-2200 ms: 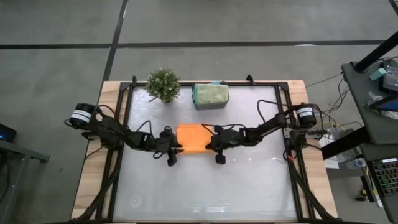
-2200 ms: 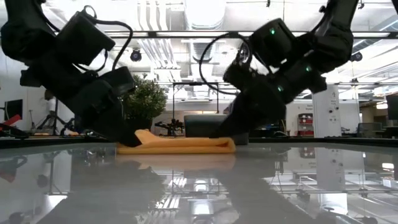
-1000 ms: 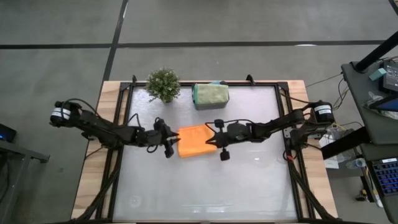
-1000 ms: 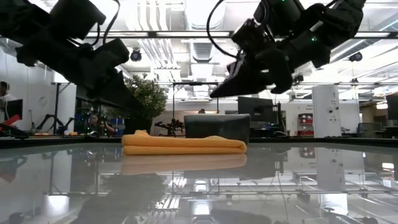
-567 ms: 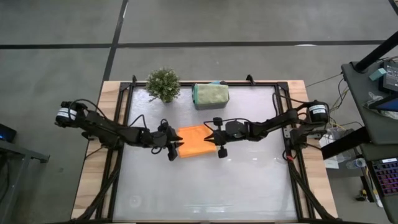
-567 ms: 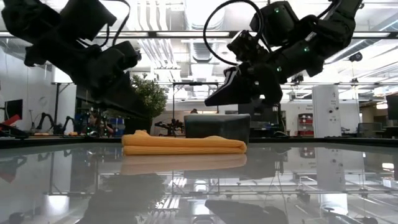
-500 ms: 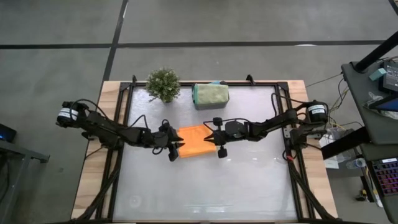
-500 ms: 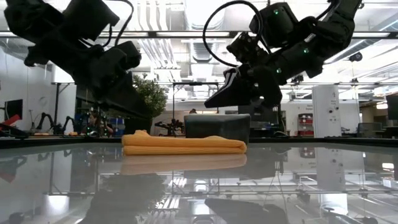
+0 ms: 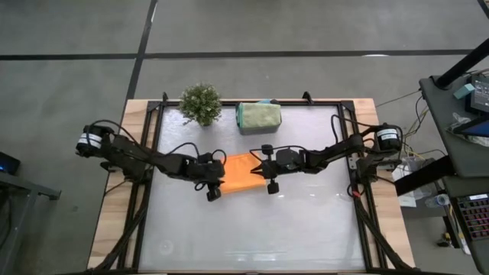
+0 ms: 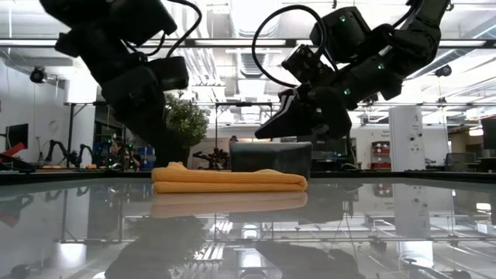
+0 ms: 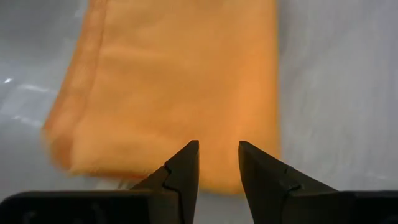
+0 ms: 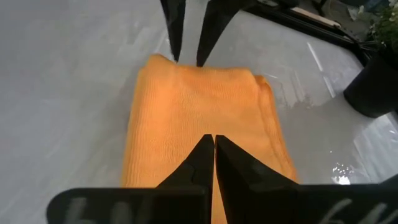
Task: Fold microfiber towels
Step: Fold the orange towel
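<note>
The orange towel [image 9: 243,173] is lying folded on the surface [image 9: 252,229], directly between the two claws. The left claw [image 11: 216,163] is hovering at the towel's near edge with its fingers partly apart and nothing between them; the towel is spreading out just ahead of its tips. The right claw [image 12: 214,152] is hanging above the opposite edge with its fingers pressed together, gripping nothing. The step in hand is probably the next fold or a pick-up. To do it well, the left claw should be lowering until both tips are straddling every layer of the edge before pinching, while the right claw is pressing the far side flat so the layers are not sliding
</note>
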Robot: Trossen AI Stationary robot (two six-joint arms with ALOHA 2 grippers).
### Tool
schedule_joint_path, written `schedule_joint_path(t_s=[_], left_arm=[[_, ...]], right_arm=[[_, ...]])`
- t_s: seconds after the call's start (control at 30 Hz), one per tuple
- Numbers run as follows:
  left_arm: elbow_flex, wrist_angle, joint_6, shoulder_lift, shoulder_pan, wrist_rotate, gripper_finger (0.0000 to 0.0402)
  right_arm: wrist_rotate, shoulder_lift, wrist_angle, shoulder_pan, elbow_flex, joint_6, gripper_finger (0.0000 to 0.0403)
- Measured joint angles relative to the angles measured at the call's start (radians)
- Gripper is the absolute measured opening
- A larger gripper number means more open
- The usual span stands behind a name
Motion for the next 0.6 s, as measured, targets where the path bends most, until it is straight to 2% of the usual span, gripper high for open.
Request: schedule_joint_path(t_s=[0.07, 0.4, 0.6], left_arm=[[0.01, -0.051, 0.006, -0.01, 0.005, -0.009, 0.0098], [0.032, -0.038, 0.028, -0.02, 0.008, -0.015, 0.0099], [0.03, -0.041, 0.045, -0.02, 0.008, -0.015, 0.0141]], right_arm=[[0.0, 0.0, -0.002, 0.0, -0.001, 0.008, 0.0009], [0.0, 0.0, -0.006, 0.0, -0.005, 0.02, 0.0009], [0.0, 0.0, -0.006, 0.0, -0.005, 0.038, 0.0009]])
